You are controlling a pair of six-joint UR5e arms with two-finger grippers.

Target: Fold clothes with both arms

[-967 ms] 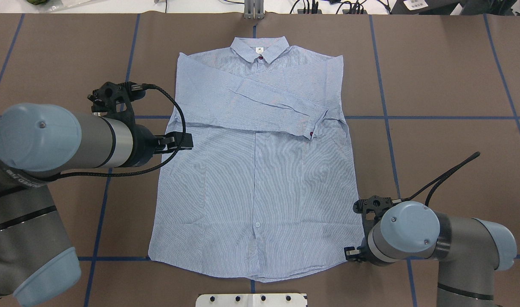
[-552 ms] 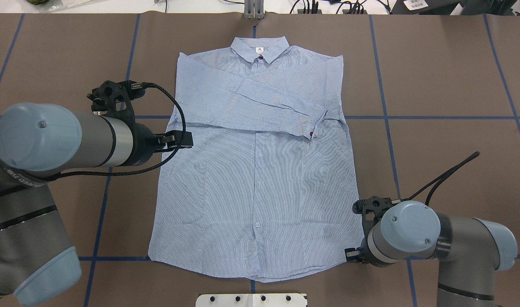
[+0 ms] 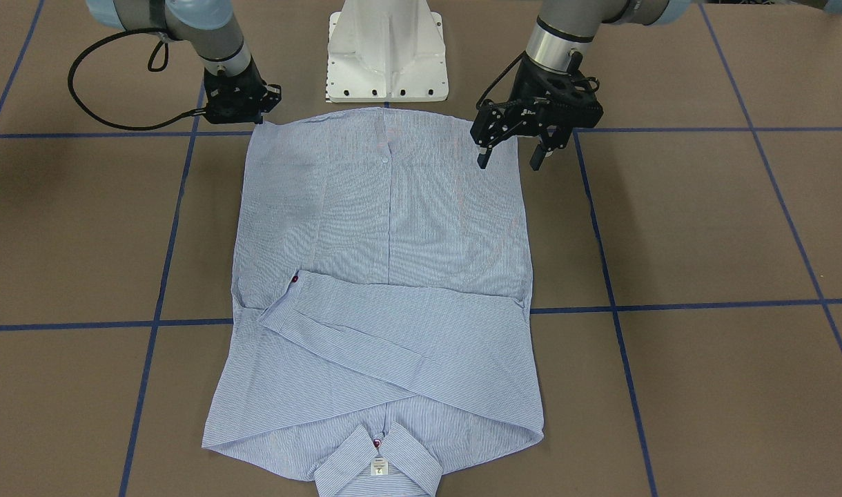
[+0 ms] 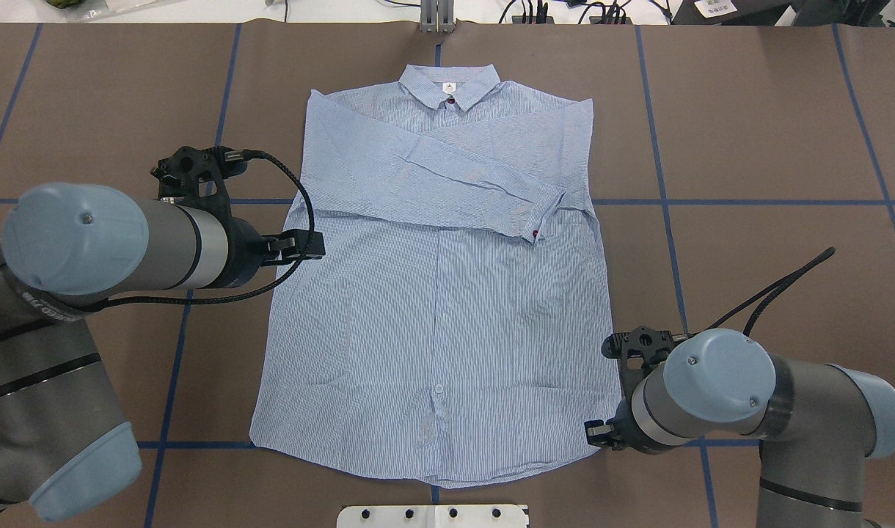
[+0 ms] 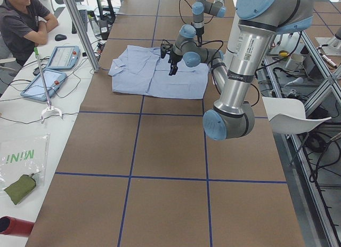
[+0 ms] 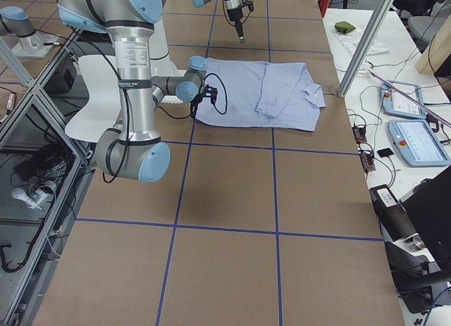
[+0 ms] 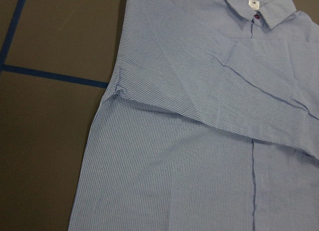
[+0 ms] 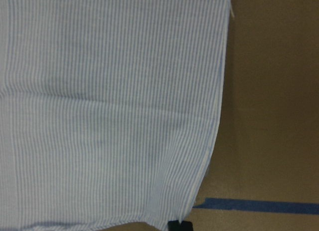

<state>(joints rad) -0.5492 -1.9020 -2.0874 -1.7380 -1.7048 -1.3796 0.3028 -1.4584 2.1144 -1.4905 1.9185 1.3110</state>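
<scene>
The light blue striped shirt (image 4: 440,308) lies flat, front up, on the brown table, collar (image 4: 449,79) at the far side. Both sleeves are folded across the chest (image 3: 386,331). My left gripper (image 3: 509,161) hangs open well above the shirt's side edge, one finger over the cloth and one over bare table; in the overhead view the left gripper (image 4: 309,246) sits at the shirt's left edge. My right gripper (image 3: 250,114) is low at the hem corner and looks shut on it. In the right wrist view a black fingertip (image 8: 179,225) meets that corner of the shirt (image 8: 114,116).
The white pedestal base (image 3: 386,55) stands just behind the hem. Blue tape lines (image 4: 748,202) cross the table. In the exterior left view a seated person (image 5: 21,23) and tablets (image 5: 45,81) are at a side bench beyond the table edge.
The shirt has shifted and turned slightly, its lower left corner sliding left. My right arm moved a little up and left at the hem corner. My left gripper drew back slightly.
</scene>
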